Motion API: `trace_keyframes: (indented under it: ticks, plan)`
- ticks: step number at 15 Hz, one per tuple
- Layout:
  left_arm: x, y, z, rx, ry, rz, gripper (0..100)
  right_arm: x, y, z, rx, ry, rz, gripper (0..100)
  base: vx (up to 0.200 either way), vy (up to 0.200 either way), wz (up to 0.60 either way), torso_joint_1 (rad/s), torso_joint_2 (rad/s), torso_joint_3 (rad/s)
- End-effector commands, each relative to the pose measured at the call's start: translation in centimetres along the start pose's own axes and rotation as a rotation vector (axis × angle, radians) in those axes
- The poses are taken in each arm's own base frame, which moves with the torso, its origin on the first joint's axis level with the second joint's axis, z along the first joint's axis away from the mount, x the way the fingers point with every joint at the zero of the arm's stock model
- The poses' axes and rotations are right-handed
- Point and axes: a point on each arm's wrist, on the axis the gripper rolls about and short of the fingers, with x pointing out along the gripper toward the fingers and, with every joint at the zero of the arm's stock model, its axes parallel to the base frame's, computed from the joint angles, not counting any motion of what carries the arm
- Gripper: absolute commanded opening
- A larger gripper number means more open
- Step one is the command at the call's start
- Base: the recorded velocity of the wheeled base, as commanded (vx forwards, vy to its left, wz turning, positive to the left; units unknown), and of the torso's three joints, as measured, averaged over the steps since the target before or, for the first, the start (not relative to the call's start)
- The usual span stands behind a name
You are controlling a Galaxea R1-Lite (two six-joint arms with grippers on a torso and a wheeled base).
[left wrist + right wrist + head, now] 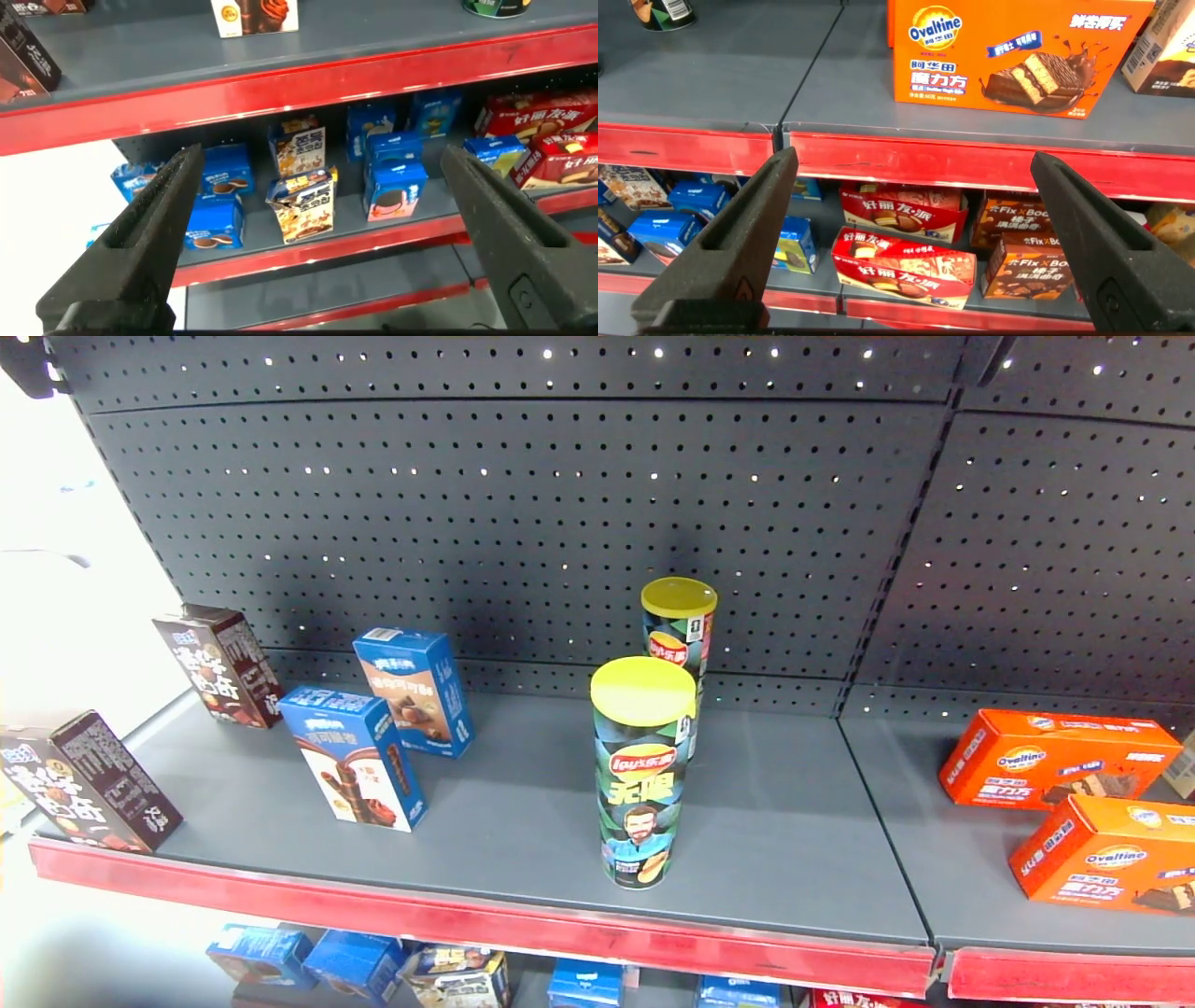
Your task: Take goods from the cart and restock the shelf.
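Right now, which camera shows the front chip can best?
Head view: the front chip can stands whole and upright on the shelf, yellow lid to base. Both wrist views catch just a cropped can base; which can it is, I cannot tell.

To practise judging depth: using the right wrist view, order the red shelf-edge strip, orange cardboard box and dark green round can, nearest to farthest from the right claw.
1. Red shelf-edge strip: straight ahead of the right claw.
2. Orange cardboard box: on the shelf just behind that strip.
3. Dark green round can: off to the robot's left, next bay.
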Motion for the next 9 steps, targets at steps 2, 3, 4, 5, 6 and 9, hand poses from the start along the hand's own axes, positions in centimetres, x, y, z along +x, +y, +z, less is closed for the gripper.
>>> trace_keyframes:
  ticks: [2, 3, 4, 5, 6, 9]
  plan:
    - [0.03, 0.0, 0.0, 0.0, 0.004, 0.001, 100, 0.01, 0.0, 0.0, -0.002, 0.002, 0.0, 100, 0.0, 0.0, 0.0, 0.0, 0.0, 0.0]
    - [0.03, 0.0, 0.0, 0.0, 0.004, 0.001, 100, 0.01, 0.0, 0.0, 0.0, 0.002, 0.0, 100, 0.0, 0.0, 0.0, 0.0, 0.0, 0.0]
    - [0.03, 0.0, 0.0, 0.0, 0.004, 0.001, 100, 0.01, 0.0, 0.0, 0.0, 0.002, 0.0, 100, 0.0, 0.0, 0.0, 0.0, 0.0, 0.0]
    - [0.03, 0.0, 0.0, 0.0, 0.004, 0.001, 100, 0.01, 0.0, 0.0, 0.0, 0.002, 0.0, 100, 0.0, 0.0, 0.0, 0.0, 0.0, 0.0]
    - [0.03, 0.0, 0.0, 0.0, 0.004, -0.001, 100, 0.01, 0.0, 0.0, 0.0, 0.002, 0.0, 100, 0.0, 0.0, 0.0, 0.0, 0.0, 0.0]
    - [0.04, -0.04, 0.01, 0.054, -0.001, -0.024, 100, 0.01, 0.0, 0.0, 0.0, 0.002, 0.0, 100, 0.0, 0.0, 0.0, 0.0, 0.0, 0.0]
